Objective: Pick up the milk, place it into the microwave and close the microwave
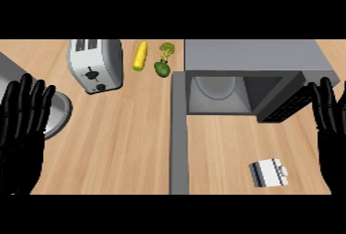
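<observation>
Milk (269, 173) on wooden counter (128, 137), microwave (256, 75) open.

Bright, even overhead light; faint soft shadows, no glare.

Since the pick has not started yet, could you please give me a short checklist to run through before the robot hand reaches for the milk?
1. Milk carton in view and unobstructed on the counter: ok, it lies on its side in front of the microwave.
2. Microwave door open: ok, it swings out towards the robot.
3. Microwave cavity free for the carton: ok, only the turntable shows inside.
4. Right robot hand free: ok, open, fingers up at the right edge, holding nothing.
5. Left robot hand out of the way: ok, open at the left edge, far from the door.
6. Carton closed: cannot tell.
</observation>
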You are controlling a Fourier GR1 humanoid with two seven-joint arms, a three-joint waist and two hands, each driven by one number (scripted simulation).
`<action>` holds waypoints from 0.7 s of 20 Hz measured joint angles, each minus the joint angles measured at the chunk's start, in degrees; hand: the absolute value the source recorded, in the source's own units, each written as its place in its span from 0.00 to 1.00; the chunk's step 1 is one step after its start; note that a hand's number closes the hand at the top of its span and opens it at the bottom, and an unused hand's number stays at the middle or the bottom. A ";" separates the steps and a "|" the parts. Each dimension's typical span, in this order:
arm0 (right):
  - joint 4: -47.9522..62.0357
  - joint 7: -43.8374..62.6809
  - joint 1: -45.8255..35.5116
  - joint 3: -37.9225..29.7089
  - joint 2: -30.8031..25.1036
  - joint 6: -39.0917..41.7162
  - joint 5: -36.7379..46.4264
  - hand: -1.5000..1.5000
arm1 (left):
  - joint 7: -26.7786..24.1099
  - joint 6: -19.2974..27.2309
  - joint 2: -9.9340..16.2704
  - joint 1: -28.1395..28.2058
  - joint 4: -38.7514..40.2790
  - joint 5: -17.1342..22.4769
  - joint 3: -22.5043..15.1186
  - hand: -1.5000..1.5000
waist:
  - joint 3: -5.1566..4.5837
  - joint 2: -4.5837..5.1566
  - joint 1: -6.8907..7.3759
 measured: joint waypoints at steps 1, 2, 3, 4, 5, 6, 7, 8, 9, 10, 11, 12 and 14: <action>-1.29 -0.15 1.38 0.20 0.19 0.21 -0.16 0.00 | 0.11 -0.12 0.08 0.22 -0.40 0.21 0.33 0.00 | -0.07 0.33 -0.16; -1.71 -1.13 2.91 0.23 0.20 0.68 -0.10 0.00 | 0.96 0.25 -0.09 -0.29 -0.81 -0.18 0.09 0.00 | -0.15 0.60 -0.31; -3.27 -1.33 4.83 0.06 0.03 1.16 -0.41 0.00 | 1.42 -0.39 0.64 -1.15 -0.15 1.05 1.41 0.00 | -0.19 0.81 -0.52; -5.18 -1.69 7.36 -0.13 -0.33 1.94 -0.83 0.00 | 1.76 -0.53 0.72 -1.86 0.58 1.20 1.46 0.00 | -0.23 0.97 -0.78; -7.83 -1.06 10.06 -0.16 -0.69 2.48 -1.12 0.00 | 1.37 -1.65 1.44 -1.37 1.11 2.59 2.54 0.00 | -0.27 1.05 -1.01; -10.28 -1.17 13.11 -0.68 -1.22 3.44 -1.91 0.00 | 1.04 -2.44 2.04 -1.49 2.01 3.67 3.58 0.00 | -0.30 1.11 -1.29; -11.43 -0.09 15.16 -0.18 -1.27 4.11 -2.78 0.00 | 1.57 -2.30 0.89 -0.86 2.53 5.50 3.66 0.00 | -0.34 1.12 -1.52; -12.21 0.01 17.75 0.35 -1.15 4.86 -3.33 0.00 | 2.79 -1.90 0.05 -0.68 2.65 7.30 4.10 0.00 | -0.35 1.14 -1.70; -12.85 0.06 19.98 0.61 -1.20 5.66 -3.95 0.00 | 3.72 -2.05 -0.24 -0.28 2.69 9.33 4.87 0.00 | -0.36 1.18 -1.68; -13.34 -0.49 22.31 0.47 -1.37 6.77 -4.93 0.00 | 3.53 -1.96 -1.18 0.41 3.11 10.04 4.61 0.00 | -0.36 1.22 -1.69; -13.67 -1.73 24.87 0.36 -1.36 7.87 -5.44 0.00 | 3.71 -1.97 -1.84 1.37 2.82 10.84 4.41 0.00 | -0.36 1.25 -1.65; -13.82 -2.81 26.86 0.28 -1.20 8.66 -5.60 0.00 | 3.18 -2.42 -2.15 1.54 3.94 11.82 4.73 0.00 | -0.35 1.29 -1.61; -14.67 -4.51 31.28 -0.16 -1.19 10.64 -6.62 0.00 | 1.88 -3.59 -3.07 4.62 3.35 12.81 4.15 0.00 | -0.36 1.32 -1.45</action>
